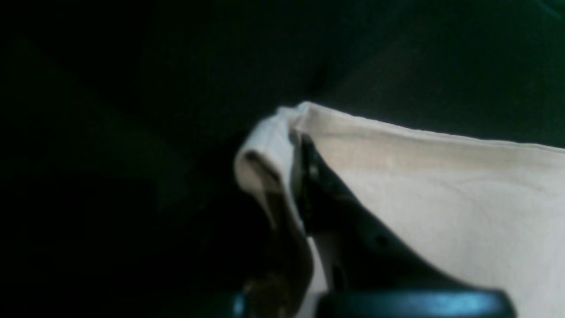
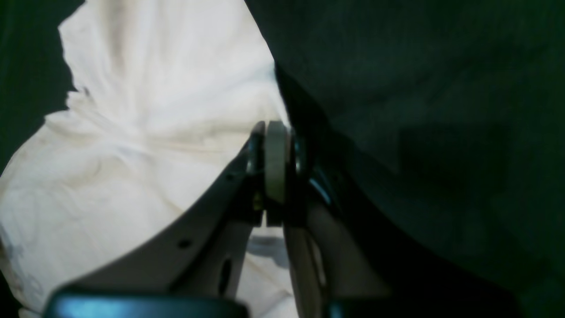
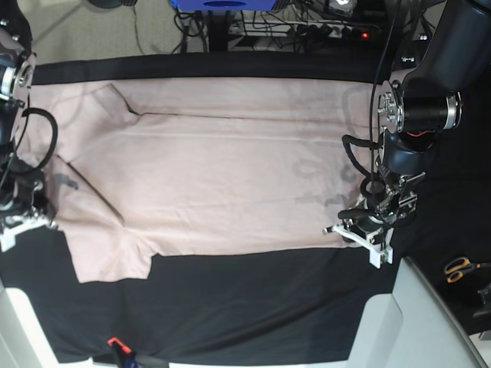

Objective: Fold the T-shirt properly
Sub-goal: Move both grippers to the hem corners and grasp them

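The pale pink T-shirt [image 3: 222, 176] lies spread flat on the black cloth [image 3: 253, 307], hem toward the right and one sleeve [image 3: 107, 261] sticking out at the lower left. My left gripper [image 3: 354, 230] sits at the shirt's lower right hem corner. In the left wrist view the left gripper [image 1: 287, 176] is shut on the T-shirt [image 1: 441, 198], with the edge folded over one finger. My right gripper [image 3: 23, 222] is at the shirt's left edge. In the right wrist view the right gripper [image 2: 276, 150] pinches a fold of the T-shirt [image 2: 154, 132].
Orange-handled scissors [image 3: 460, 268] lie on the cloth at the far right. A pale grey bin edge [image 3: 414, 322] stands at the bottom right. A small red-tipped tool [image 3: 115, 343] lies at the front left. Cables and a stand are beyond the table's back edge.
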`<state>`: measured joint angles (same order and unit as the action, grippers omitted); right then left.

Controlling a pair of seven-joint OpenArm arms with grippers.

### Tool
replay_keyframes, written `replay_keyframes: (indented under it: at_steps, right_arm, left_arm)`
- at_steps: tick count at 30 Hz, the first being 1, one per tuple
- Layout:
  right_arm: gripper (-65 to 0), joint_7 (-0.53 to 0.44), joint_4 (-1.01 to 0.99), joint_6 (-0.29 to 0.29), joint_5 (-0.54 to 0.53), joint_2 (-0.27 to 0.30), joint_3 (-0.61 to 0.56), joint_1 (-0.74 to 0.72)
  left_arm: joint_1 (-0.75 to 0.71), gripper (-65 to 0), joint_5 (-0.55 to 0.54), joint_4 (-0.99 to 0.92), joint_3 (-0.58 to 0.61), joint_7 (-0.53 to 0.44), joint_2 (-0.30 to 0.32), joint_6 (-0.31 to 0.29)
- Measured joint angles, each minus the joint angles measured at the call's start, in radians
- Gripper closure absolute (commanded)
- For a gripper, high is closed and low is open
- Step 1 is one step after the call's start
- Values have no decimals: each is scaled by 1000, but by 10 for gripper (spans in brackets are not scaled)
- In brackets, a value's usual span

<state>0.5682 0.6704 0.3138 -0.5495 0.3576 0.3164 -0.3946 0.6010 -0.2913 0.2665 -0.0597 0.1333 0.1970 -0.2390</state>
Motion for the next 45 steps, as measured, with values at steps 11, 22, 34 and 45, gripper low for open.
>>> replay_keyframes:
  at_steps: [11,22,34,45]
  right_arm:
    - [-2,-26,120,0,-4,20,-188,-11]
    - [-2,-99,120,1,-5,53,-192,-4]
    - [-6,-101,179,8,-2,50,-192,76]
    - [-6,-105,210,7,0,56,-272,61]
  left_arm:
    - [-82,0,8,261,3,138,20,0]
    - [-204,0,7,509,-5,201,27,-4]
    - [-310,0,6,700,-8,263,28,-3]
    - [-321,0,3,739,-9,261,28,-3]
